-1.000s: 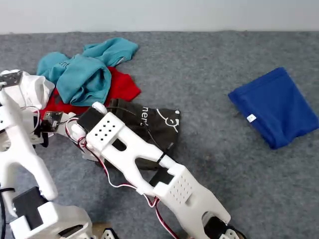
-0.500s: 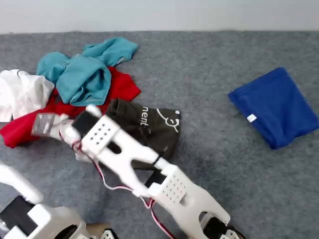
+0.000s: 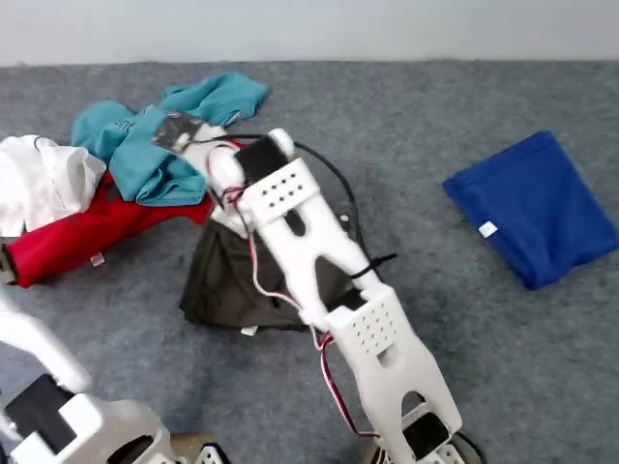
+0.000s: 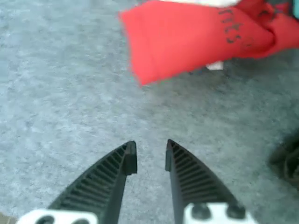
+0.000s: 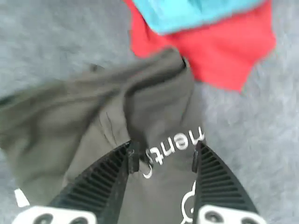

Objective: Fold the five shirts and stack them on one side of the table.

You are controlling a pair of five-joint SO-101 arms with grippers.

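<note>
A dark olive shirt (image 3: pixel 227 285) lies bunched in the middle of the grey table, one edge drawn up under my right arm. My right gripper (image 5: pixel 163 156) is part open over the dark shirt (image 5: pixel 93 116), and its white print shows between the fingers. Beyond it lie the red shirt (image 5: pixel 219 51) and the teal shirt (image 5: pixel 187 11). On the table's left side the teal shirt (image 3: pixel 164 135) lies over the red shirt (image 3: pixel 87 227), next to a white shirt (image 3: pixel 39 184). My left gripper (image 4: pixel 150 156) is open and holds nothing, just short of the red shirt's end (image 4: pixel 187 37).
A folded blue shirt (image 3: pixel 532 208) lies alone at the right side of the table. The right arm (image 3: pixel 319 280) stretches diagonally from the front edge across the middle. Bare grey felt (image 3: pixel 406 126) spreads between the pile and the blue shirt.
The right arm swung toward the back of the table, over the dark shirt, so its print is hidden from above. The left arm drew back to the left edge.
</note>
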